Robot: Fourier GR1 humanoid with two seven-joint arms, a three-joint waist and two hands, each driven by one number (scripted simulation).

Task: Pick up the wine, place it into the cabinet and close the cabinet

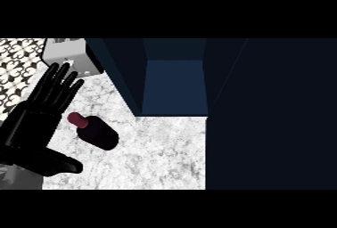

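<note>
The wine bottle (97,132) is dark maroon and stands upright on the marble counter (158,151), its cap end pointing up. My left hand (33,121) stands open just left of it, fingers straight and pointing away, thumb spread out below the bottle. The bottle's cap sits close to the palm, and nothing is curled round it. The dark blue cabinet (174,87) stands behind the bottle to the right, with its inside showing. My right hand does not show.
A large dark panel (270,116), seemingly the cabinet's door, fills the right side. A grey boxy appliance (67,55) sits at the back left, just beyond my fingertips. Patterned tiles (18,62) lie at the far left.
</note>
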